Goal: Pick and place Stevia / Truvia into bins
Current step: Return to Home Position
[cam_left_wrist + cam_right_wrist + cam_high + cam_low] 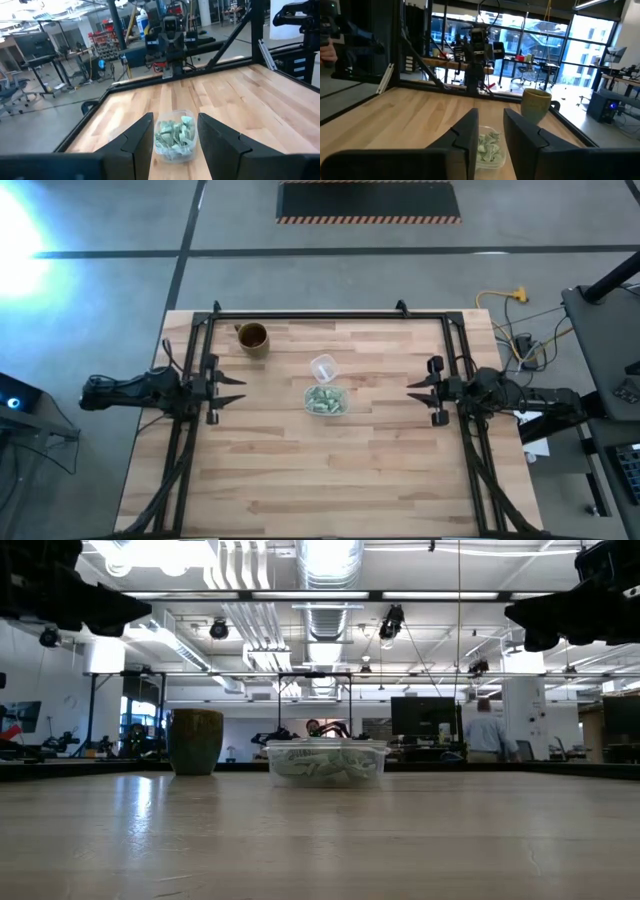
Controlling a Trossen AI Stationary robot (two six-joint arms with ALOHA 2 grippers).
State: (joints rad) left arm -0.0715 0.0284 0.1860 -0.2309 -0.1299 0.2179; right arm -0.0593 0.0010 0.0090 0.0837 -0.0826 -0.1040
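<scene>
Looks essentially done. All packets (325, 400) that can be seen are piled inside the bin (345, 407), which sits near table (300, 480) centre, between the two arms. No loose packet shows on the wood in the high view, the low view or either wrist view; the spots hidden under the arms can't be checked. Left gripper (238, 389) is at the left side of the table, well apart from the bin, pointing at it; its fingers (137, 140) are partly open and hold nothing, with the bin visible in the gap farther off. Right gripper (414, 392) mirrors it on the right side, also well apart from the bin, fingers (465, 136) parted and empty. Clear round cup (323, 366) stands just beside the bin on its far side, and whether anything is in it can't be told. Brown mug (252, 338) is near the far-left corner, apart from everything. A person (489, 730) stands off in the room behind, not at the table. Judgement: nothing left to pick, and both arms sit in what reads as a rest pose, so what remains is at most settling the arms.
</scene>
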